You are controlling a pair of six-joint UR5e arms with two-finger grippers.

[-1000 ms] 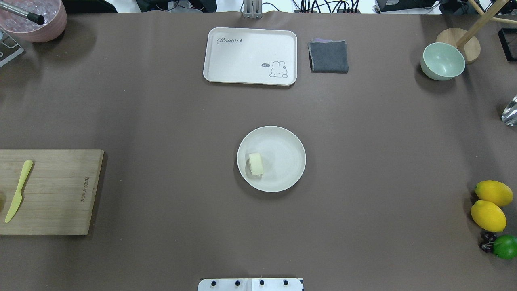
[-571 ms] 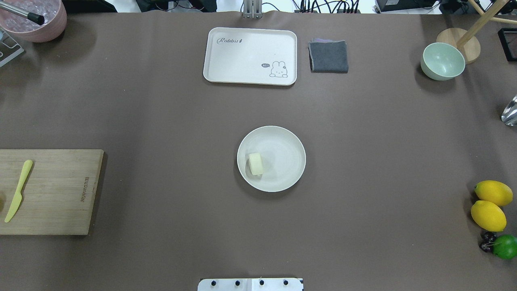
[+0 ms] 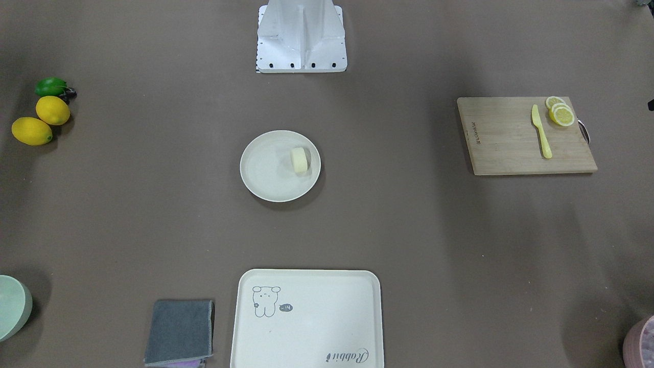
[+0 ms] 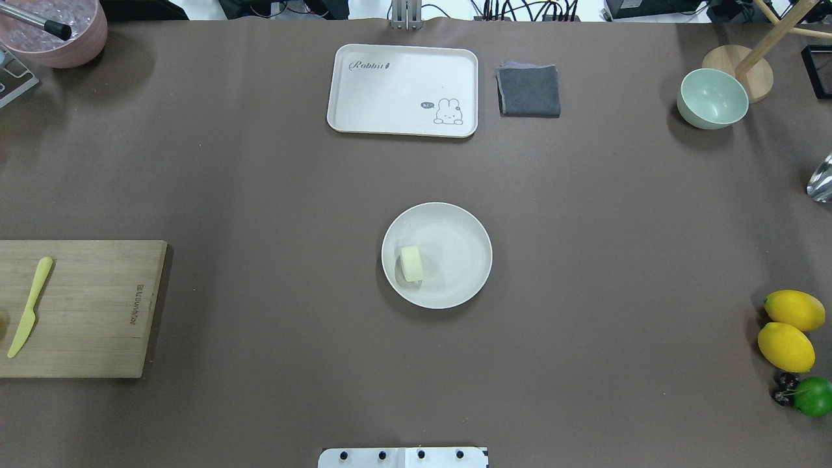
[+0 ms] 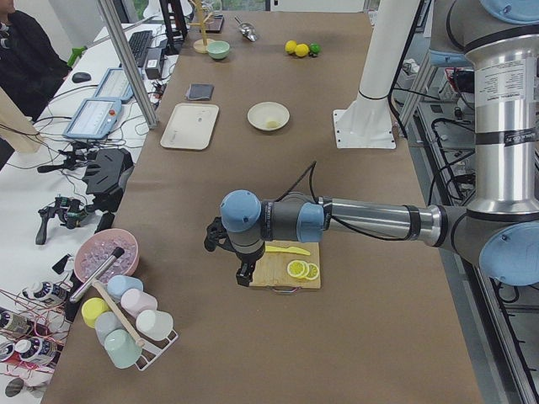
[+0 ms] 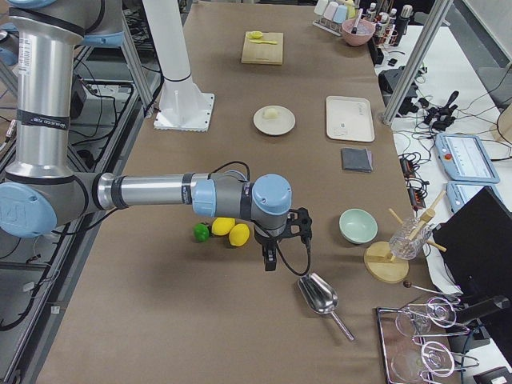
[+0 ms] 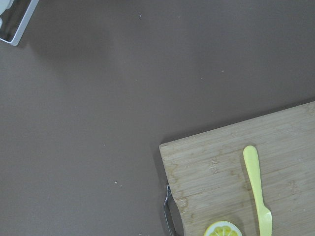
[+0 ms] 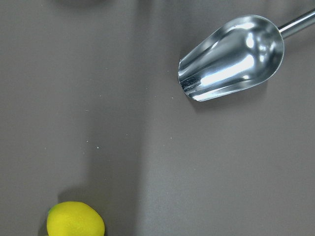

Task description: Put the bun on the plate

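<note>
The pale cream-yellow bun (image 4: 411, 263) (image 3: 300, 159) lies on its side inside the round cream-white plate (image 4: 458, 260) (image 3: 265, 171), near the rim on the robot's left. No gripper is near it. The left gripper (image 5: 243, 275) shows only in the exterior left view, hanging above the end of the cutting board; I cannot tell whether it is open or shut. The right gripper (image 6: 270, 260) shows only in the exterior right view, above the table between the lemons and a metal scoop; its state cannot be told either.
A wooden cutting board (image 4: 97, 305) with a yellow knife (image 4: 29, 305) and lemon slices (image 3: 561, 112) lies at the left. At the far side lie a rabbit tray (image 4: 403, 90), a grey cloth (image 4: 529, 90) and a green bowl (image 4: 712, 97). Lemons (image 4: 790, 328), a lime (image 4: 812, 396) and a metal scoop (image 8: 231, 56) lie at the right.
</note>
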